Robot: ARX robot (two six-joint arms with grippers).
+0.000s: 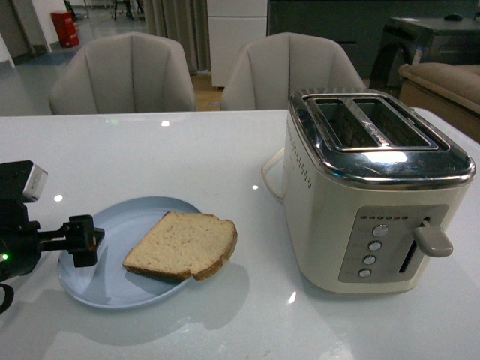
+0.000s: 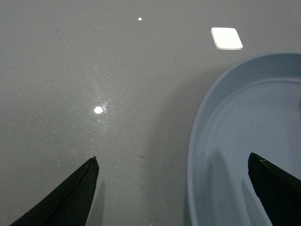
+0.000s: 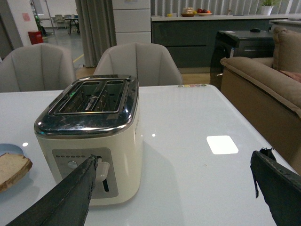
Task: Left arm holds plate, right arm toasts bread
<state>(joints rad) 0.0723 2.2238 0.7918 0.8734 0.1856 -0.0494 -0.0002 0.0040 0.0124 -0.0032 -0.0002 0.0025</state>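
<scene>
Left hand (image 1: 85, 241) spread astride plate (image 1: 97, 289) rim, not yet pinching; bread (image 1: 182, 244) just rightward on plate; right hand (image 3: 174, 157), also spread, beyond toaster (image 1: 330, 210) from bread.

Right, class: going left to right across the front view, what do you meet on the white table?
Glossy black left gripper → round pale blue plate → slice of light brown bread → cream two-slot toaster with chrome top.
</scene>
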